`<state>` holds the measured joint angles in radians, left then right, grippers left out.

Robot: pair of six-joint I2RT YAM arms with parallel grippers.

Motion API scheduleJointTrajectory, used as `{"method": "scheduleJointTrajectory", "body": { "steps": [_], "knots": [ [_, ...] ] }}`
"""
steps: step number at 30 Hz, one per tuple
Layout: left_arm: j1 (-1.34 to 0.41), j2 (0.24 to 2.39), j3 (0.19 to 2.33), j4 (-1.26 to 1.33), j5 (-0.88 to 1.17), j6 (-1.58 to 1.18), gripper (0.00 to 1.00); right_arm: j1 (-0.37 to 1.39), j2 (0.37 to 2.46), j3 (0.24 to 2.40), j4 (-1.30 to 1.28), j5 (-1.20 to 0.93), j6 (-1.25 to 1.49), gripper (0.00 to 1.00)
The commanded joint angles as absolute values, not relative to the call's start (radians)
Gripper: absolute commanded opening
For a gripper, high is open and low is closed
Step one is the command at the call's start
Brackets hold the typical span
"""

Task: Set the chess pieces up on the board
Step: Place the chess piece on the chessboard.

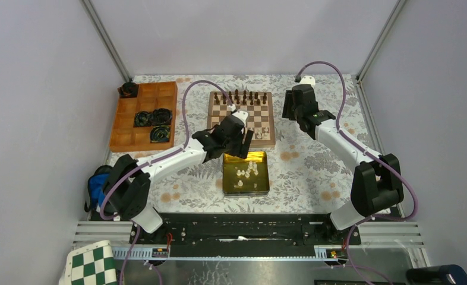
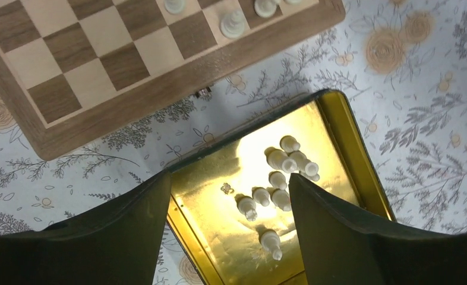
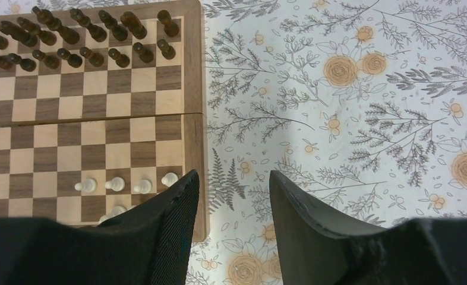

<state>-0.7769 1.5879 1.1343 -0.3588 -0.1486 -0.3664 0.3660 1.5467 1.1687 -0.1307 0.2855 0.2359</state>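
The board (image 1: 241, 122) lies at mid-table with dark pieces (image 1: 240, 97) on its far rows and a few cream-white chess pieces (image 1: 261, 135) near its front right corner. Several more white pieces (image 2: 277, 160) lie loose in a shallow gold tin (image 2: 350, 142) just in front of the board. My left gripper (image 2: 230, 178) hangs open above that tin, with nothing between its fingers. My right gripper (image 3: 234, 173) is open over the flowered cloth, just off the right edge of the board (image 3: 94, 119). A short row of white pieces (image 3: 117, 184) stands beside its left finger.
An orange wooden compartment tray (image 1: 143, 116) holding dark coiled items sits at the back left. A green-and-white checkered mat (image 1: 91, 267) and a blue object (image 1: 97, 181) lie near the left arm's base. Grey walls with metal posts enclose the table.
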Motion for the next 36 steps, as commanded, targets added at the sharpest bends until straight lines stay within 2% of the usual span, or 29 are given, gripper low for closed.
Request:
{"method": "scheduleJointTrajectory", "body": {
  "steps": [1, 12, 29, 36],
  "knots": [
    [-0.809, 1.588, 1.119, -0.296, -0.112, -0.287, 0.77, 0.364, 1.512, 1.16, -0.051, 0.298, 0.278, 0.54],
    [-0.869, 1.661, 1.146, -0.313, -0.104, -0.208, 0.67, 0.361, 1.519, 1.154, -0.042, 0.301, 0.278, 0.54],
    [-0.897, 1.738, 1.183, -0.3, -0.058, -0.177, 0.6, 0.357, 1.524, 1.15, -0.041, 0.298, 0.276, 0.54],
    [-0.897, 1.767, 1.2, -0.295, -0.058, -0.179, 0.53, 0.357, 1.513, 1.141, -0.039, 0.299, 0.276, 0.54]
  ]
}}
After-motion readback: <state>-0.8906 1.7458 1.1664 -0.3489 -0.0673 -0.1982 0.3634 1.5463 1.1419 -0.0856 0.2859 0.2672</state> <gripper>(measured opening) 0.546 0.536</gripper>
